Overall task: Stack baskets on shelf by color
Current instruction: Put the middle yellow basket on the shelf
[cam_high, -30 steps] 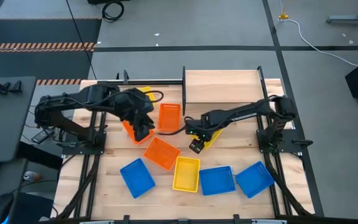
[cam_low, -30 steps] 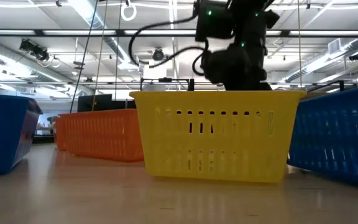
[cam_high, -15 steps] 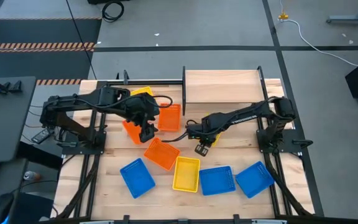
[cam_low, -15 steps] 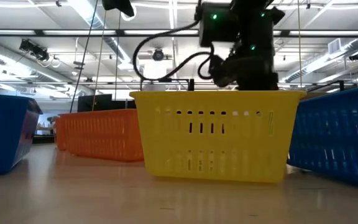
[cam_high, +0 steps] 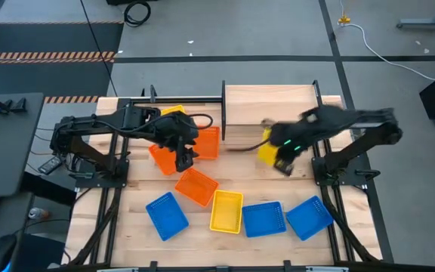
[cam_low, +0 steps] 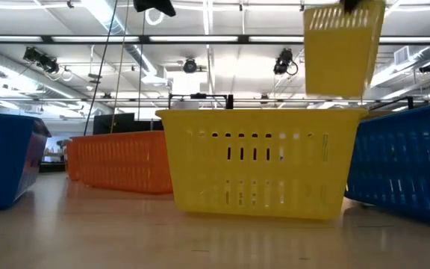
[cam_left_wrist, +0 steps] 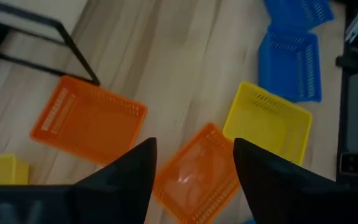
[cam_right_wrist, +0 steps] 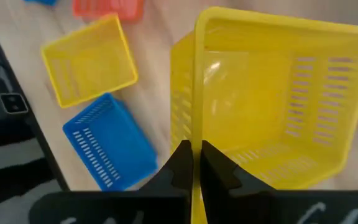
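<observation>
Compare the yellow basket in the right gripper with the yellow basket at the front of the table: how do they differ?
The held yellow basket hangs in the air, pinched at its rim by the right gripper; the front yellow basket rests on the table, untouched. The held one is tilted; the other stands level. Both share yellow colour and slotted sides.

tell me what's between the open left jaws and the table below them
In the left wrist view, an orange basket lies on the table beneath the left gripper.
</observation>
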Robot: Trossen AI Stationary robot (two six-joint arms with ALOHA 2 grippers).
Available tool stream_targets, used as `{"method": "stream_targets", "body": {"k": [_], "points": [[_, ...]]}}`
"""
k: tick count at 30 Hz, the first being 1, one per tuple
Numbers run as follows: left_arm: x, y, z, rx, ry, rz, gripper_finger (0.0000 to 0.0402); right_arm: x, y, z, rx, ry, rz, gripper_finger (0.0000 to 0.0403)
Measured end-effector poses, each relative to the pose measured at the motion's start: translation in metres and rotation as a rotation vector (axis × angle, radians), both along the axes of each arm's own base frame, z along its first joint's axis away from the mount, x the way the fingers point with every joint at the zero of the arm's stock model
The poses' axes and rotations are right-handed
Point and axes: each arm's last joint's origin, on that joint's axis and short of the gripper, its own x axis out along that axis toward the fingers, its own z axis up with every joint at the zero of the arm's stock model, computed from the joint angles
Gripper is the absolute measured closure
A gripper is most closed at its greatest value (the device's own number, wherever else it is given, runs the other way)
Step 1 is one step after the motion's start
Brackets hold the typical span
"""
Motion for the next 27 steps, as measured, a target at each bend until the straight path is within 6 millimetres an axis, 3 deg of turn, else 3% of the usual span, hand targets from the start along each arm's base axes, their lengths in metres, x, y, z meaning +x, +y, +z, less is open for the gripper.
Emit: {"method": "stream_targets", "body": {"k": [5,10,16,27], "points": [[0.007,0.001,0.006,0.027,-0.094,0.006,0.0192,-0.037,-0.012,0.049,-0.198,-0.156,0.112,0.0387],[0.012,0.003,0.012,0.069,-0.168,-0.017,0.0198,-0.053,-0.029,0.059,-0.414,-0.174,0.149,0.0387],[0.01,0.005,0.009,0.067,-0.137,-0.01,0.0198,-0.049,-0.058,0.044,-0.531,-0.018,0.204,0.0381],[0.0,0.004,0.0,0.03,-0.005,0.027,0.0202,-0.06,-0.119,-0.026,-0.474,0.39,0.248,0.0381]]}}
